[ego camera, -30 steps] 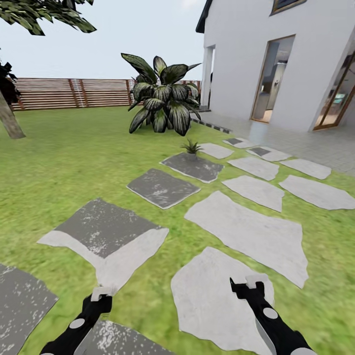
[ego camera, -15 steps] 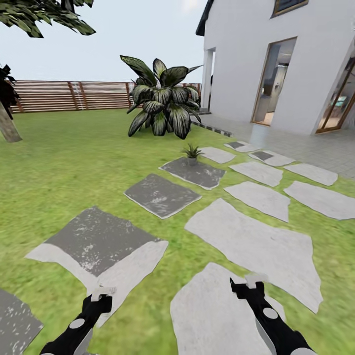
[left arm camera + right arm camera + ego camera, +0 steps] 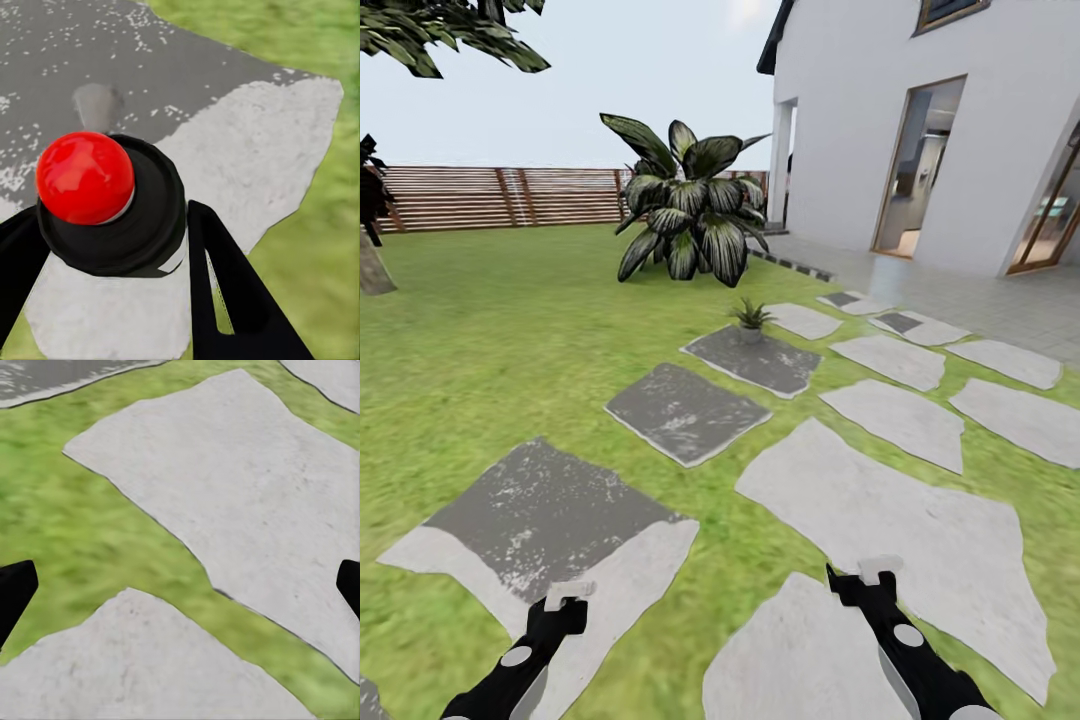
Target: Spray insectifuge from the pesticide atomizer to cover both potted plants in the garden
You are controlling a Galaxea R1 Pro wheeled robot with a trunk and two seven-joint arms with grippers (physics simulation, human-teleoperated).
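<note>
One potted plant, a small rosette in a tiny grey pot, stands on a dark stepping stone several stones ahead of me in the garden. In the left wrist view a dark round top with a red knob, the pesticide atomizer, sits between the black fingers of my left gripper, which is shut on it. My right gripper hangs low over a pale stone, its fingers wide apart with nothing between them.
A large shrub with white-striped leaves stands behind the small plant. A white house with glass doors and a paved terrace fills the right. A brown slatted fence closes the lawn at the back, with a tree trunk far left.
The whole view has slid forward over the lawn, so the stepping stones sit lower and nearer and the small plant looks closer. Both arms keep the same pose.
</note>
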